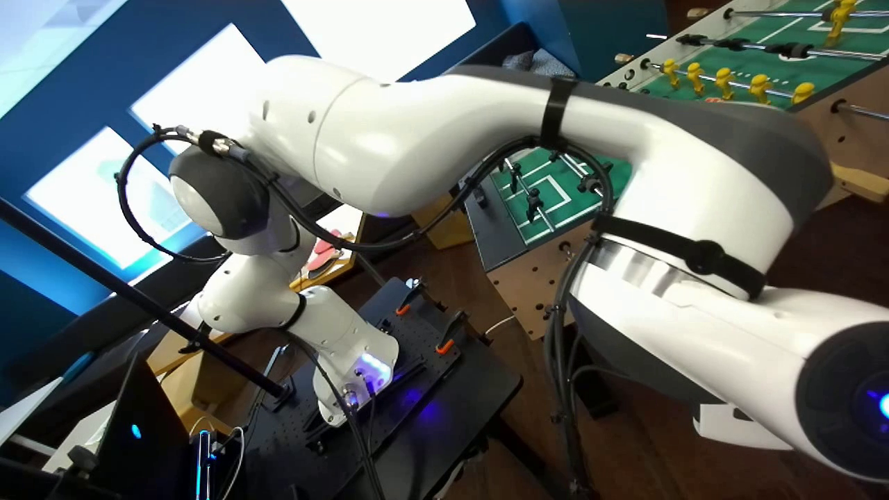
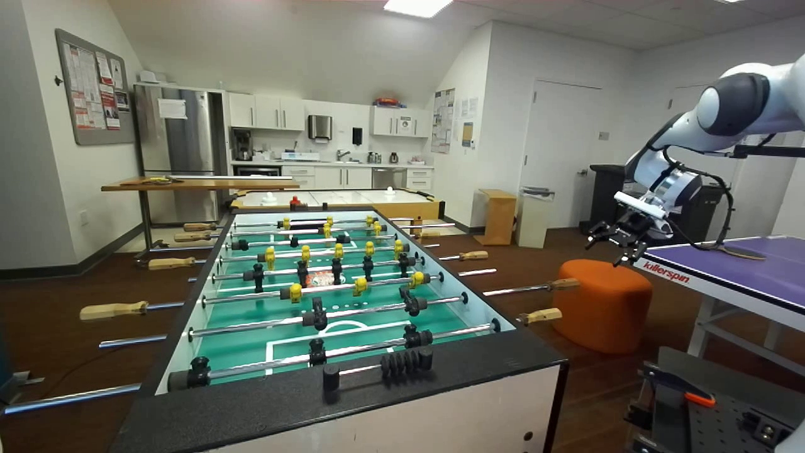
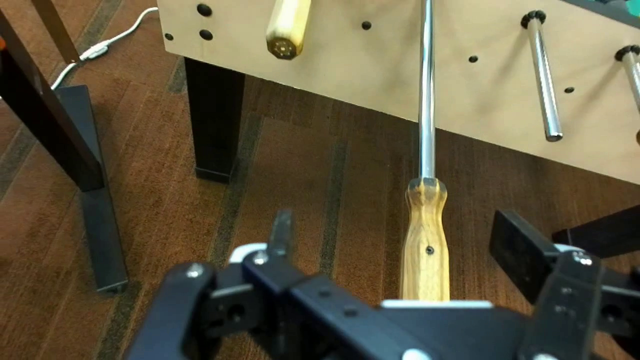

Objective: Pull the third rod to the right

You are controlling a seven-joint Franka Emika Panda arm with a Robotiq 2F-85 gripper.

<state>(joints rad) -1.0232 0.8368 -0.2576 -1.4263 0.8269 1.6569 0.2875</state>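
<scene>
A white-walled room (image 2: 560,50) with a brown floor (image 3: 165,225) surrounds the foosball tabletop (image 2: 490,365), which spreads from the middle toward seven o'clock in an exterior view. There the white arm (image 2: 666,151) reaches in from between two and three o'clock, its end above an orange stool (image 2: 602,308). In the wrist view a steel rod (image 3: 427,100) juts far out of the tan side panel (image 3: 345,65), entering near one o'clock; whether it counts as the third I cannot tell. The tool (image 3: 392,225) stands spread wide, its fingers (image 3: 520,257) at nine and three o'clock of the rod's wooden handle (image 3: 425,240). The handle shows between them, nearer the three o'clock finger, with a gap on either side.
</scene>
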